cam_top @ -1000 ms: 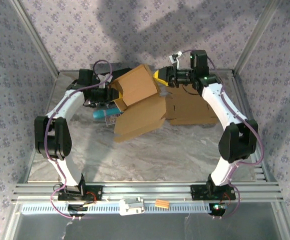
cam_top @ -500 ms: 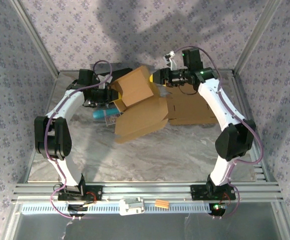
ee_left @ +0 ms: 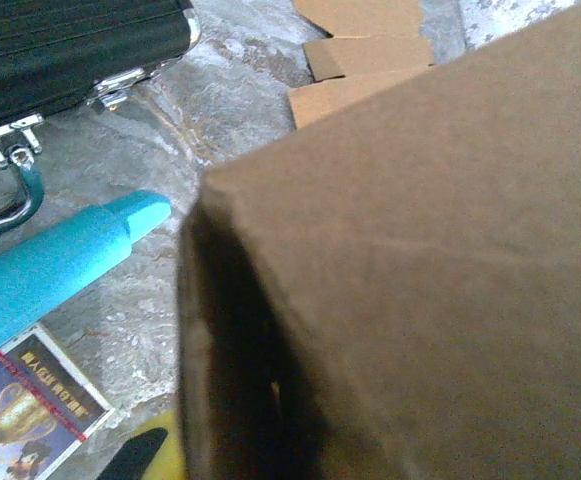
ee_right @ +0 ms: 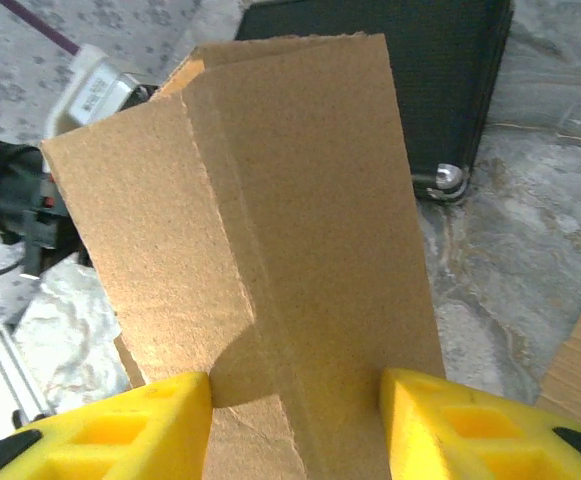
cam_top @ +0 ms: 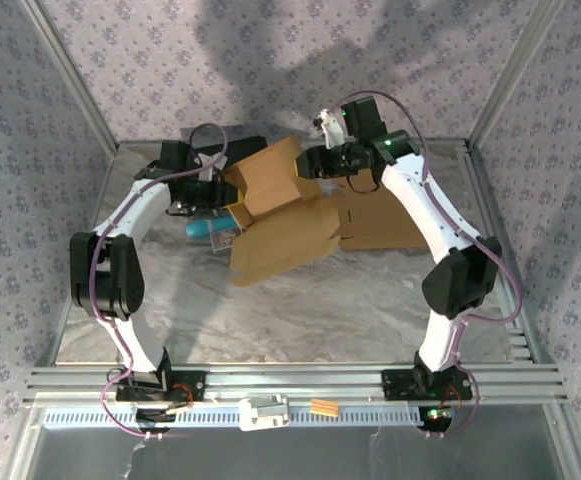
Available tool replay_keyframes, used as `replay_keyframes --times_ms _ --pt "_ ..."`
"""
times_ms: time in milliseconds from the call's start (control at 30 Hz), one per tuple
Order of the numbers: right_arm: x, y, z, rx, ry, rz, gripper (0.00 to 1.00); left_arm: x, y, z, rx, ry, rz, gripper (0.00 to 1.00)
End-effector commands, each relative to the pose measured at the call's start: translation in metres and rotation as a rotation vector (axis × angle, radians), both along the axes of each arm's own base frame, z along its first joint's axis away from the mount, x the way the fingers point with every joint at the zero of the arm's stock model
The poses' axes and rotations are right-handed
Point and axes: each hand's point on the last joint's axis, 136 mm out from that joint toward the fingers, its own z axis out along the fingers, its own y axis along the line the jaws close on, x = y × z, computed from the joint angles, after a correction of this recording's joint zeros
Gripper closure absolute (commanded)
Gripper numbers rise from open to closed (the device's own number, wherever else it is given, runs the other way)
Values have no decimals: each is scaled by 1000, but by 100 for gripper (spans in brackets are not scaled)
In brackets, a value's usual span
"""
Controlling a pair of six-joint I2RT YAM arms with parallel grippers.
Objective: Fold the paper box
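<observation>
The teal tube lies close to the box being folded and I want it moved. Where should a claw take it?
Grip the teal tube across its narrow body, back from the stepped tip, from above. It lies flat on the table, long axis roughly left to right, and the box overhangs its right end, so the left stretch looks freest.

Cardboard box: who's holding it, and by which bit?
The left end effector pinches the cardboard box at its left edge. The right end effector straddles the top flap; it is not gripping it.
</observation>
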Motion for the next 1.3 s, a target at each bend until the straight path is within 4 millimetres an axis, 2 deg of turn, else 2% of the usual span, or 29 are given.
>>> replay_keyframes --times_ms 0,167,267,433,867,1100,1267 --pt "9 -5 -12 -108 -25 -32 51 -8 -13 34 -33 -85 -63 100" --pt "20 -18 -26 -261 -54 -123 51 -11 -14 34 -19 -90 -73 100" --pt "20 -18 -33 -321 -70 -131 52 -14 -15 32 -14 -85 -80 100" --pt "24 -20 -39 -416 -103 -164 66 -16 -16 32 -9 -85 -87 100" --pt "30 -52 -51 -813 -214 -366 99 -23 -28 27 51 -65 -84 100" --pt "28 -65 -42 -950 -265 -479 100 -22 -33 27 87 -51 -47 100" --pt "21 -64 -46 -989 -247 -495 100 -24 -38 29 84 -55 -46 100"
